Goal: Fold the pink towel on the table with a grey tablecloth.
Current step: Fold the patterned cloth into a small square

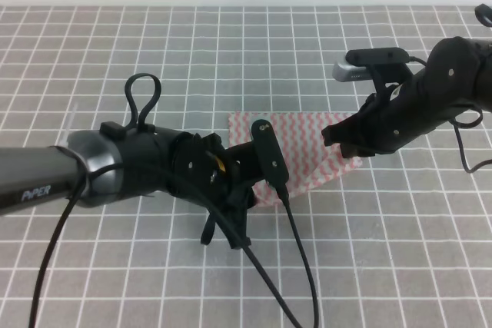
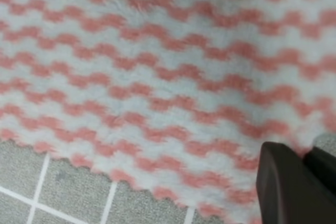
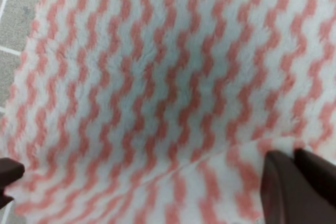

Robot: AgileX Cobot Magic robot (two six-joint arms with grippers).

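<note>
The pink towel [image 1: 304, 140] lies mid-table on the table with a grey tablecloth [image 1: 154, 51], its zigzag stripes showing between my two arms. My left gripper [image 1: 257, 176] hangs over the towel's near-left edge. In the left wrist view the towel [image 2: 157, 77] fills the frame, and one dark finger [image 2: 291, 187] shows at the lower right over its scalloped edge. My right gripper [image 1: 340, 147] is at the towel's right corner. In the right wrist view its fingers [image 3: 296, 187] stand far apart over the towel [image 3: 157, 77], and a crease runs between them.
The grey cloth with its white grid [image 2: 68, 187] spreads all around the towel and shows at the upper left of the right wrist view [image 3: 16, 14]. Black cables [image 1: 300, 266] trail from the left arm toward the front edge. A white wall borders the table's far side.
</note>
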